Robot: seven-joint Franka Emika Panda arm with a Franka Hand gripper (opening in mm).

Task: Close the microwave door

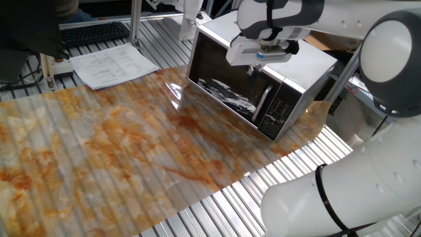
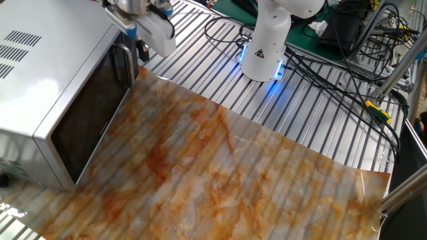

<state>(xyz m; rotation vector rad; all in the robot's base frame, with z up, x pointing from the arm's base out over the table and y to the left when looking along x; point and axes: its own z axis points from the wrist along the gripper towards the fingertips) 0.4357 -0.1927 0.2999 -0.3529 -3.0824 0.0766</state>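
Below gripper, microwave door, shut

Very little can be read. The robot base, at the far side of the other fixed view, carries a small black triangular warning sign above its blue glow — the symbol inside it is too small to make out. The sheets of paper on the far left of the worktop show printed lines or tables, yet none is legible. The black control panel on the microwave has rows of small buttons with pale markings — unreadable at this size.
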